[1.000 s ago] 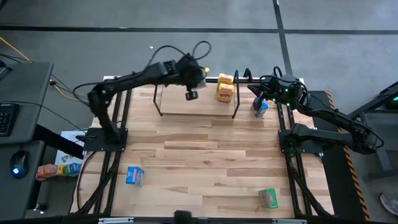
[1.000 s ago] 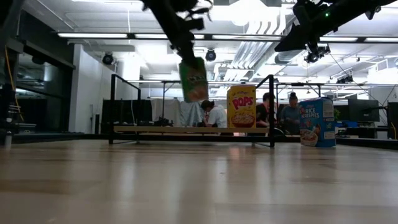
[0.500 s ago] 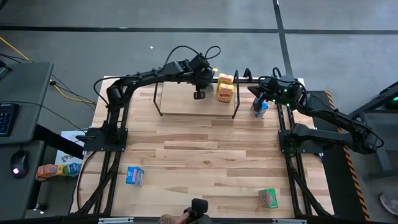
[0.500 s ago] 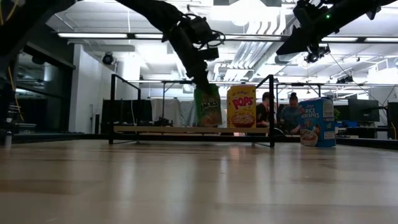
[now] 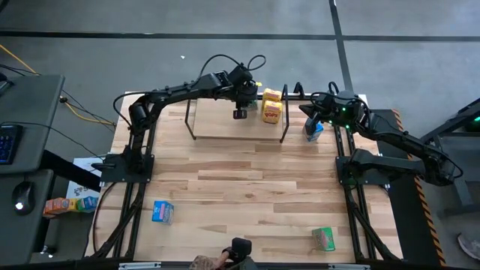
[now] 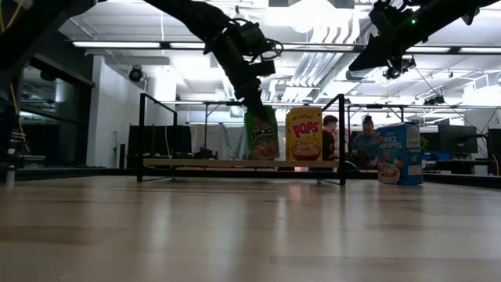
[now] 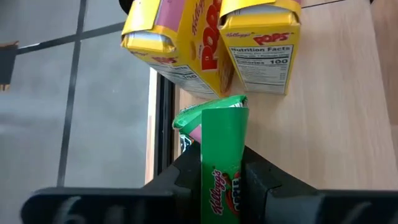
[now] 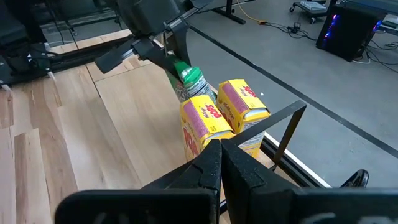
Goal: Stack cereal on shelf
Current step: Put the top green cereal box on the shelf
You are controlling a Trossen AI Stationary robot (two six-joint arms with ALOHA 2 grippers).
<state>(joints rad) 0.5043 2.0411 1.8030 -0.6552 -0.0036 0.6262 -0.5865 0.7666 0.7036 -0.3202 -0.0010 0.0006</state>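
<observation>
Loose boxes, near edge: a blue cereal box lies flat on the counter at the left, and a green one lies at the right, both well apart from the shelf and not yet stacked.

Left pincer: the left pincer hangs over the shelf, its fingers starting to open at the sides of a green cereal box, which stands upright with its base at or just above the plank, just beside the two yellow Pops boxes.

Risk at release: the gap to the Pops boxes looks slim in the left wrist view, where the green box's crumpled top sits close under them; opening the fingers or lifting off at a slant could nudge the neighbours or tip the green box over, since it is tall and narrow.

Risk at the back: the Pops boxes stand near the shelf's far edge and wire upright, so a sideways shove might push one off the plank.

Right pincer: the right pincer hovers off the shelf's right end with fingers pressed together on nothing, above a blue Rice Krispies box standing on the counter; a careless descent could knock that box down.

Background: people sit beyond the counter.
</observation>
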